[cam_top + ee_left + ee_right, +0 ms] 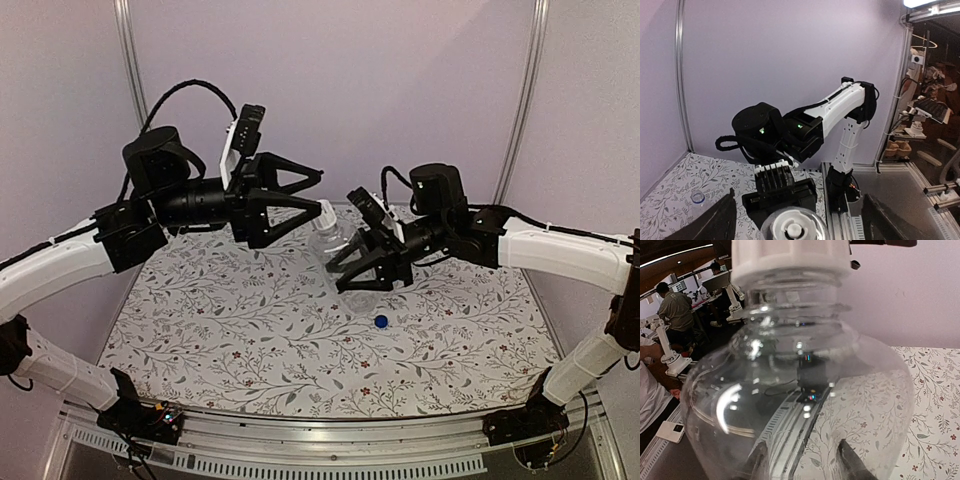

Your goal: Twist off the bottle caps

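While right fingers [852, 465] clamp the clear bottle [800, 390], left fingers [715, 225] wide open around its white cap [793, 230]

Pale lilac walls [400, 80] enclose a floral tablecloth [250, 340], with 2 metal posts [128, 50] at the far corners and an aluminium rail [330, 440] along the near edge.

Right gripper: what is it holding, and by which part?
The clear bottle, gripped by its body below the shoulder between the jaws of the right gripper; its white cap is on.
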You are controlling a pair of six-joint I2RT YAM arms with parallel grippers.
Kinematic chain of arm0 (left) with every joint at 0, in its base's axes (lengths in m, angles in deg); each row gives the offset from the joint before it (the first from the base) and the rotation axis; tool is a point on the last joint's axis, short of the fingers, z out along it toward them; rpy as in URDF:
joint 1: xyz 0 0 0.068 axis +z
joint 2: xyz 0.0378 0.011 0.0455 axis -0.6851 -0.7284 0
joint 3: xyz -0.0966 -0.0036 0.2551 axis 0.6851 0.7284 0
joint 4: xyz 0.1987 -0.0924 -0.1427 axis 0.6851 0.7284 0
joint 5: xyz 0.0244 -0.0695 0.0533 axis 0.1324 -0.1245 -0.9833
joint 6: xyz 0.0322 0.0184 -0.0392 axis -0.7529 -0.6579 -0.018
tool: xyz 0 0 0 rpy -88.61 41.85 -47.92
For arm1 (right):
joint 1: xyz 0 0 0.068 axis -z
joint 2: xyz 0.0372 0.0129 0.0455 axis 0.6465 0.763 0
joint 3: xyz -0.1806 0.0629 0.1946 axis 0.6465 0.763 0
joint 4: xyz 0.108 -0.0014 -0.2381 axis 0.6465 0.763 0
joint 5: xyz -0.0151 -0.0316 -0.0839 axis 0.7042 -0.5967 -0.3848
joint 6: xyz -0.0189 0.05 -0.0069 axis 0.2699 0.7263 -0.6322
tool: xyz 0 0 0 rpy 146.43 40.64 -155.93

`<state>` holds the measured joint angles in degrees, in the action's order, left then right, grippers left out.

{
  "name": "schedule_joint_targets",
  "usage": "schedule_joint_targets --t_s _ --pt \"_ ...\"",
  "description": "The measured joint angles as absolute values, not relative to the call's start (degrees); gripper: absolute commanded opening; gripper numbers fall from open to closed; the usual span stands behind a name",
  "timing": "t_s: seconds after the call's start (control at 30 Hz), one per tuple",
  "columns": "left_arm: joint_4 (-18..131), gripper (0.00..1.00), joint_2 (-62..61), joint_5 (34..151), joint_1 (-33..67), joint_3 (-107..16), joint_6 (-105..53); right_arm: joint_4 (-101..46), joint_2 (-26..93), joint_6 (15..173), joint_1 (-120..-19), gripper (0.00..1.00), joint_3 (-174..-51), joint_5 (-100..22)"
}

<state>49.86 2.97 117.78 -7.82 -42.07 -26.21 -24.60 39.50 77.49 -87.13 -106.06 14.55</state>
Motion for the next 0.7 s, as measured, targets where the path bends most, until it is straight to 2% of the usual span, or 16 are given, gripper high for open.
schedule_joint_targets --t_s 0.3,0.5,0.7 --pt "46.49 0.84 -0.38 133.36 -4.74 -42.62 -26.76 -23.31 39.64 76.59 -87.15 0.36 -107.24 20.52" --pt "43.76 0.74 -4.11 140.07 -3.71 -43.27 -24.77 -22.81 39.96 76.40 -87.15 0.36 -107.83 21.39" --pt "41.45 0.58 -5.64 143.15 -3.60 -43.60 -22.84 -22.37 40.03 76.37 -87.15 0.36 -107.85 21.39"
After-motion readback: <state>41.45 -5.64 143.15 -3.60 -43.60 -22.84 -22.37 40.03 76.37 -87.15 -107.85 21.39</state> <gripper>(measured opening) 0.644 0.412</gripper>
